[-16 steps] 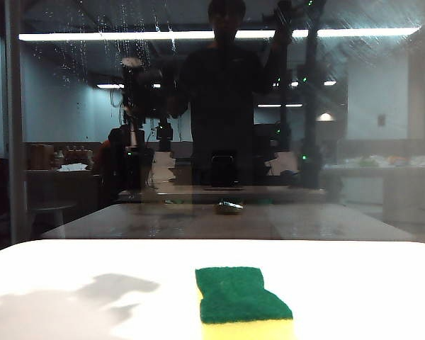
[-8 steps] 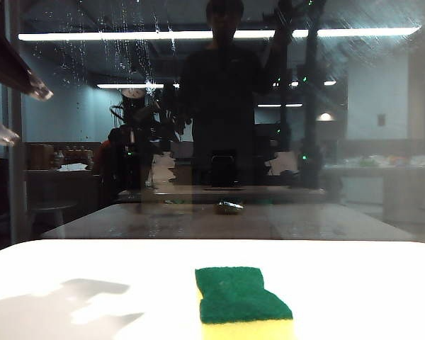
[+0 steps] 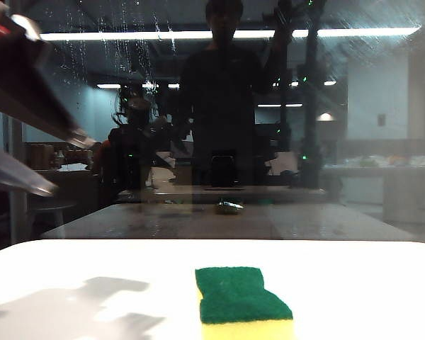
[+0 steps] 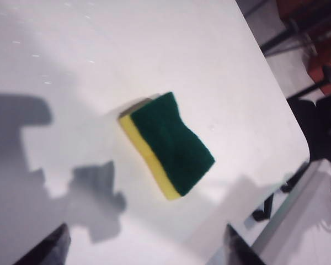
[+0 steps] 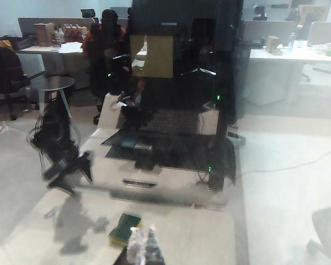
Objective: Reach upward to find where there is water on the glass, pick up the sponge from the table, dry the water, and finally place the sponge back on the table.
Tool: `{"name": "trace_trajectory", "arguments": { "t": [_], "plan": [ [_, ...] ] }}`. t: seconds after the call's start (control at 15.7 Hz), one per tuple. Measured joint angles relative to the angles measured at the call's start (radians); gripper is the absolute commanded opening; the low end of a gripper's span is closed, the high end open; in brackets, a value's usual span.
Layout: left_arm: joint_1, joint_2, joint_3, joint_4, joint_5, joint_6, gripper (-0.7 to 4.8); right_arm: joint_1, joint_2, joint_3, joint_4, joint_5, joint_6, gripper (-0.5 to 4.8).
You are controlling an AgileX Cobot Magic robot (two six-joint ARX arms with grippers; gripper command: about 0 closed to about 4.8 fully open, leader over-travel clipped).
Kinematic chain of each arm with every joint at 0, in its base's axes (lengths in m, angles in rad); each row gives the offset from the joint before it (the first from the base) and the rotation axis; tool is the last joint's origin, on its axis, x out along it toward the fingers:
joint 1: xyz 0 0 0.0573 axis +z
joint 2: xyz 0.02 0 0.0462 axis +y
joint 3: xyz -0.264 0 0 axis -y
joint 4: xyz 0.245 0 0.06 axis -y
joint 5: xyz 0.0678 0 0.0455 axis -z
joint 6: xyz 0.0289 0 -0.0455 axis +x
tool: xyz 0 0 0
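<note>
A: White table (image 3: 354, 283) w/ dark glass (image 3: 368, 127) behind, water (image 3: 120, 42) streaks up top. Sponge?

B: Sponge (image 3: 242, 302) flat on table, green side up, untouched.

A: Left gripper (image 3: 53, 166)?

B: Above table at left, jaws wide apart, holding nothing.

A: Right gripper (image 5: 142, 243)?

B: Facing glass, tips together, nothing held.

The sponge (image 3: 242, 303) lies green side up on the white table (image 3: 354, 290), bottom centre. The left gripper (image 3: 46, 159) enters from the left edge, its jaws spread apart. Water (image 3: 113, 49) streaks the glass (image 3: 382, 106) at upper left.
</note>
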Motion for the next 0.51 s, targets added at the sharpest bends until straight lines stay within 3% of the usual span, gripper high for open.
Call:
{"name": "trace_trajectory", "arguments": {
  "t": [0.32,0.51],
  "plan": [
    [-0.187,0.237,0.0,0.184,-0.103,-0.002,4.72,0.0,0.0,0.0,0.0,0.0,0.0,-0.06],
    [-0.216,0.388,0.0,0.304,-0.11,-0.069,4.79,0.0,0.0,0.0,0.0,0.0,0.0,-0.06]
  ]
}}
